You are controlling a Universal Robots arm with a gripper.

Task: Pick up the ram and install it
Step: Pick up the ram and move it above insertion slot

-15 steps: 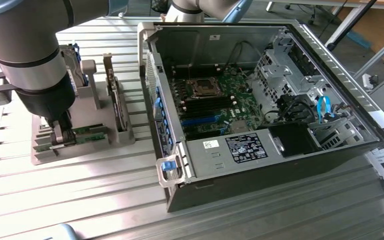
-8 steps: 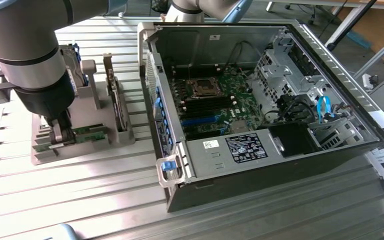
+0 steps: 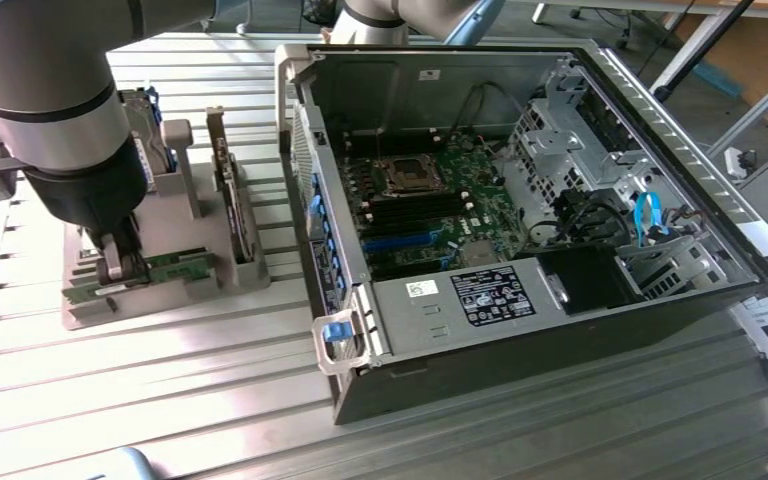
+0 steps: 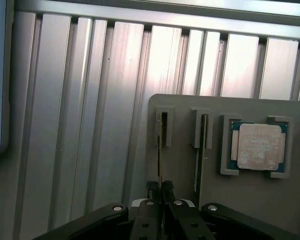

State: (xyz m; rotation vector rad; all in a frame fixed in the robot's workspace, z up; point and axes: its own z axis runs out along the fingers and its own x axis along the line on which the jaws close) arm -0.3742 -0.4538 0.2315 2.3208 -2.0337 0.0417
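The gripper [image 4: 158,190] is clamped on the thin upper edge of the ram [image 4: 160,150], which stands on edge in a slot of the grey holder [image 4: 181,167], its long axis level along the slot; farther off, the open computer case [image 3: 357,95]

An open computer case [image 3: 398,75] stands beside a grey holder [image 3: 144,305] on a slatted table [image 3: 157,400].

2 RAM sticks [image 4: 160,160] [image 4: 199,170], 1 CPU [image 4: 259,146]
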